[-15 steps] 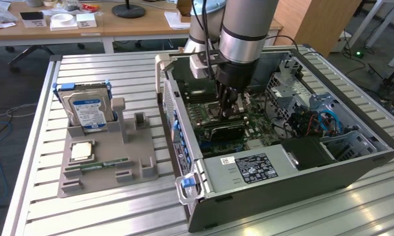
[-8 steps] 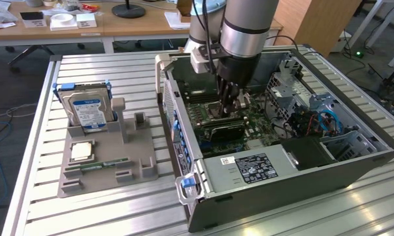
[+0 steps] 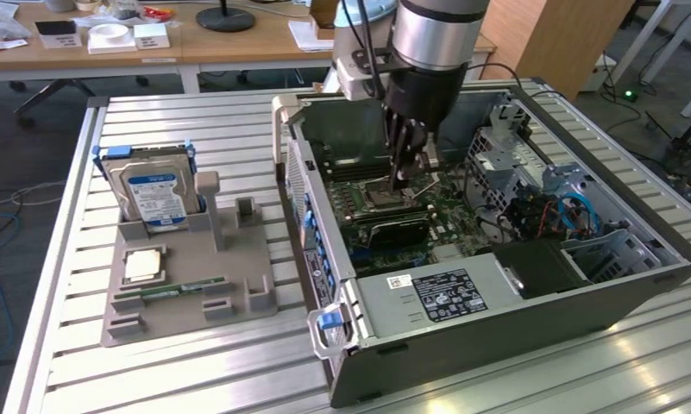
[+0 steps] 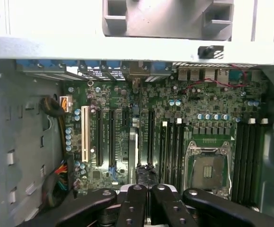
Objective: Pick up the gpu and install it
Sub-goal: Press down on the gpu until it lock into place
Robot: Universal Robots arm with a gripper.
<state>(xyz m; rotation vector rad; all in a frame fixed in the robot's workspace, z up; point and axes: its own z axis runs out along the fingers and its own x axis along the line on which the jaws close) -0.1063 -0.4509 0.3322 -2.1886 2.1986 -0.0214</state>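
Seating gpu (image 3: 393, 231): card stands on edge in motherboard slot near CPU socket (image 3: 380, 197). Gripper (image 3: 406, 178) closed, apparently empty, above the card. Press evenly along card's top edge. Keep card upright. Avoid socket pins.

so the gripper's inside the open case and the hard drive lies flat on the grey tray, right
No: the exterior view shows the hard drive standing upright on the grey tray. The gripper is inside the open case.
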